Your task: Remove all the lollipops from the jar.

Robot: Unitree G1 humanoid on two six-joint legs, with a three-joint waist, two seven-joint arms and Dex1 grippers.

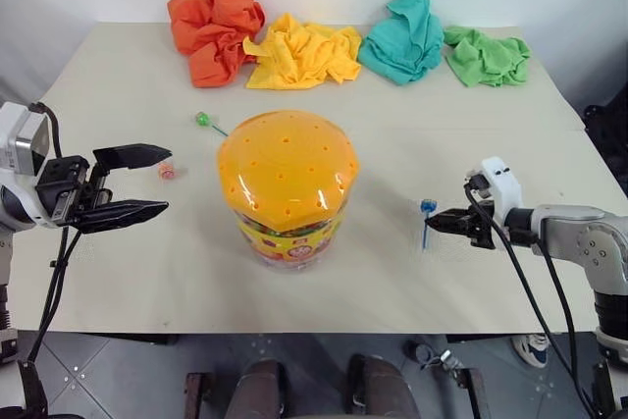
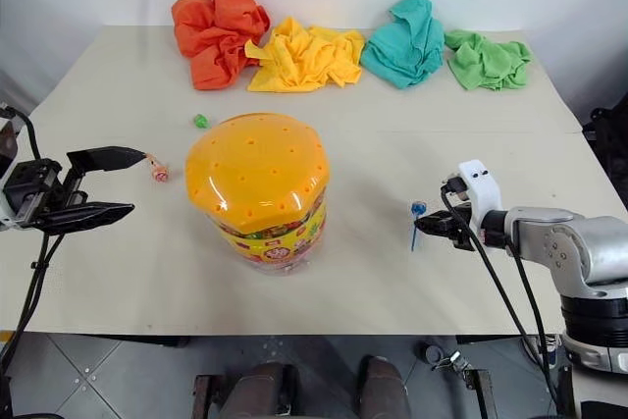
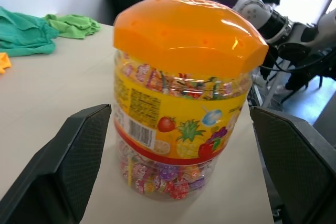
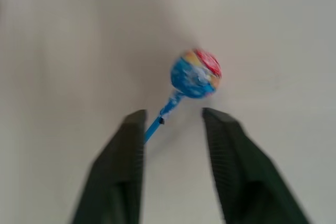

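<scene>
From the head cameras, you see the jar (image 1: 287, 188) standing upright mid-table with its domed orange lid (image 1: 287, 166) on, between your two grippers. Your left gripper (image 1: 147, 183) hovers level beside it, jaws spread wide and empty, pointing at the jar's side; an orange-wrapped lollipop (image 1: 167, 172) lies on the table just past its fingertips, and a green lollipop (image 1: 203, 120) lies farther back, beyond the upper finger. Your right gripper (image 1: 432, 224) sits low over the table (image 1: 118, 76) on the jar's other side, with a blue lollipop (image 1: 428, 207) just ahead of its tips, its stick running back toward them. Four crumpled cloths, orange (image 1: 213, 29), yellow (image 1: 299, 51), teal (image 1: 404, 36) and green (image 1: 488, 57), line the far edge. In the left wrist view, the jar (image 3: 181, 108) fills the gap between your two spread fingers (image 3: 79, 156), neither touching it; wrapped candies show through the clear wall. In the right wrist view, your jaws stand parted and the blue lollipop (image 4: 196, 73) lies on the table beyond the tips; its stick angles back to one finger (image 4: 126, 156), and you cannot tell whether it touches.
</scene>
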